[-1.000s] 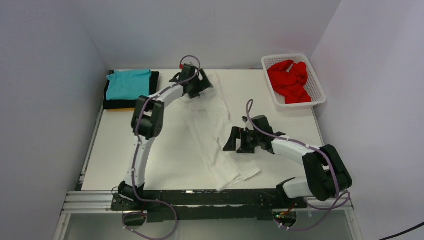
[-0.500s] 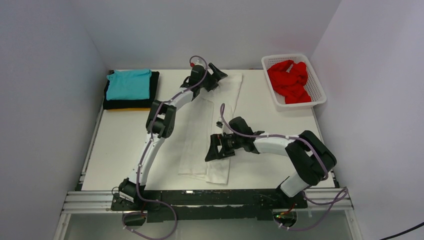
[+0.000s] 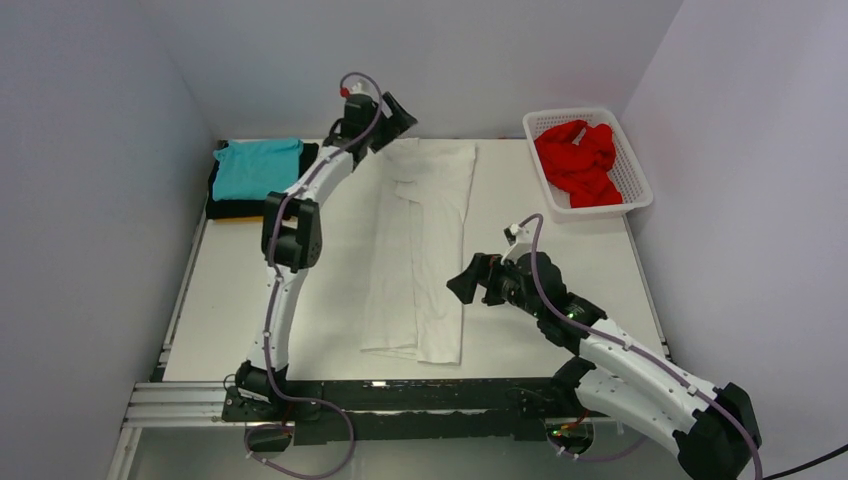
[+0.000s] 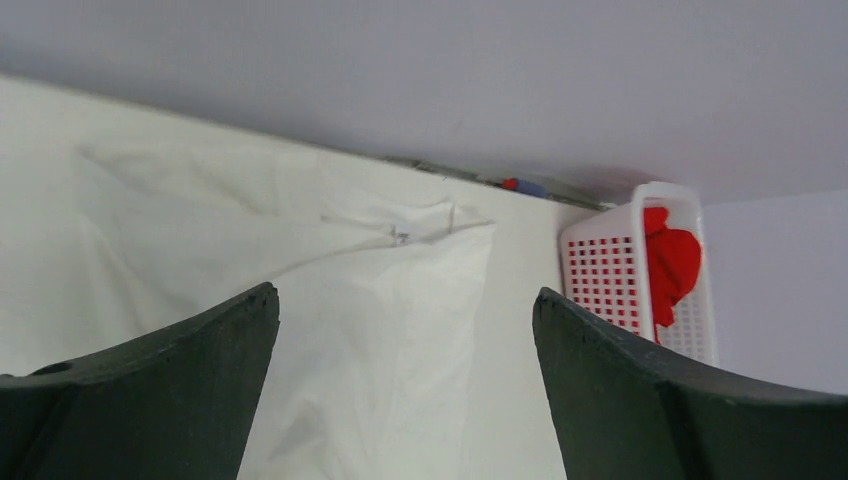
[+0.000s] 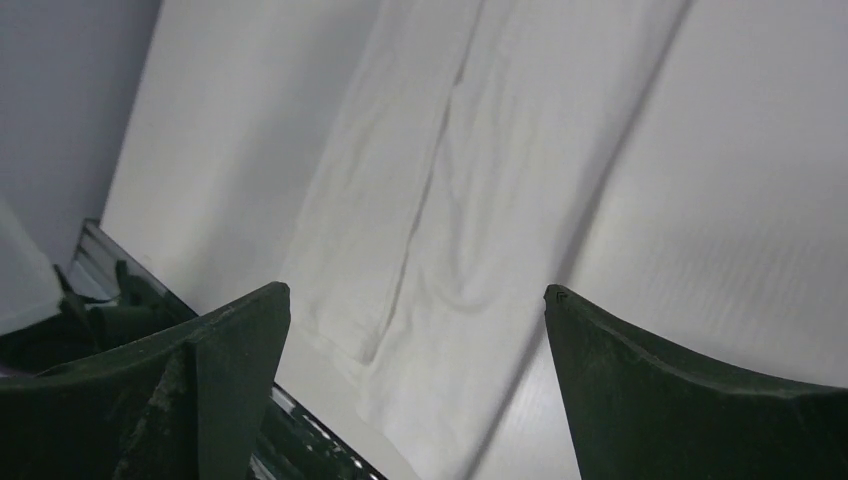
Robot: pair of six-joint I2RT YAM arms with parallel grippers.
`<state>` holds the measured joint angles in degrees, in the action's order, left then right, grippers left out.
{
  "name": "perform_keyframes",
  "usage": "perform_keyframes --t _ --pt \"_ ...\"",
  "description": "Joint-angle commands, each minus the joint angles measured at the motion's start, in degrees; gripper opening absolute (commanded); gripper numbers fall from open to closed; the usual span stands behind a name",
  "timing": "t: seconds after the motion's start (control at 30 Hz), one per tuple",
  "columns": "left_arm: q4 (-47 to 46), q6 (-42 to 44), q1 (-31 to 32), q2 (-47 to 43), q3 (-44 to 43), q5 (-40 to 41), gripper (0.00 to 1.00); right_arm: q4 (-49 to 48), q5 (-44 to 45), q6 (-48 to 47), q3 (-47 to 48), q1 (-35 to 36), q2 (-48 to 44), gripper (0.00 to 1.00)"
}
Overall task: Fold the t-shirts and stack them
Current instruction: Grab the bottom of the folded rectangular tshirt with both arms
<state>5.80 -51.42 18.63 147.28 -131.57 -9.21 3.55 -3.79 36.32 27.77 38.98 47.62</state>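
Note:
The white t-shirt [image 3: 425, 250] lies folded into a long strip down the middle of the table; it also shows in the left wrist view [image 4: 380, 300] and the right wrist view [image 5: 440, 220]. My left gripper [image 3: 392, 118] is open and empty, raised above the strip's far left corner. My right gripper [image 3: 466, 283] is open and empty, just right of the strip's near half. The teal t-shirt [image 3: 258, 167] lies folded on the black one [image 3: 308, 180], with the yellow-orange one's edge [image 3: 240, 219] under them. The red t-shirt [image 3: 580, 160] lies crumpled in the basket.
The white lattice basket [image 3: 633, 180] stands at the back right corner; it shows in the left wrist view [image 4: 610, 275] too. The folded stack sits at the back left against the left wall. The metal rail [image 3: 400, 395] runs along the near edge.
Both grippers have let go of the white shirt, which now lies as a straight folded strip. My left gripper rose up and toward the back; my right gripper rose too.

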Motion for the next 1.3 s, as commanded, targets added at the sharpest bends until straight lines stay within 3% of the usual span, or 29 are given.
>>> perform_keyframes --t 0.0,0.13,0.27,0.43,0.57,0.77,0.97,1.17,1.27 --pt "1.45 10.36 -0.18 -15.99 1.17 -4.4 1.0 7.36 1.2 -2.15 -0.57 -0.14 -2.5 1.0" --pt "4.36 15.13 -0.05 -31.19 17.62 -6.29 0.99 15.91 -3.56 -4.39 2.76 -0.14 -0.82 1.0" --pt "7.25 19.28 1.08 -51.2 42.48 -5.12 0.99 15.31 -10.91 -1.85 0.24 0.05 1.59 1.0" --pt "3.3 14.98 6.67 -72.45 78.76 2.06 0.99 10.03 -13.18 3.11 -4.29 1.18 1.9 1.0" --pt "-1.02 9.02 13.87 -82.78 98.19 0.24 0.99 11.7 -12.7 4.95 -5.36 3.36 3.57 1.0" --pt "4.03 2.8 21.72 -88.85 108.46 -2.33 0.87 4.67 -16.47 10.74 -10.53 7.2 6.62 0.95" --pt "13.65 0.81 25.46 -90.18 108.87 2.17 0.67 2.61 -15.37 13.38 -11.82 9.21 7.63 0.86" --pt "25.37 1.42 26.06 -92.13 107.39 7.53 0.68 4.11 -14.59 14.05 -11.22 9.83 8.9 0.8" --pt "24.15 0.91 26.15 -91.99 108.84 7.46 0.68 3.21 -14.91 14.45 -11.13 10.29 10.54 0.76"
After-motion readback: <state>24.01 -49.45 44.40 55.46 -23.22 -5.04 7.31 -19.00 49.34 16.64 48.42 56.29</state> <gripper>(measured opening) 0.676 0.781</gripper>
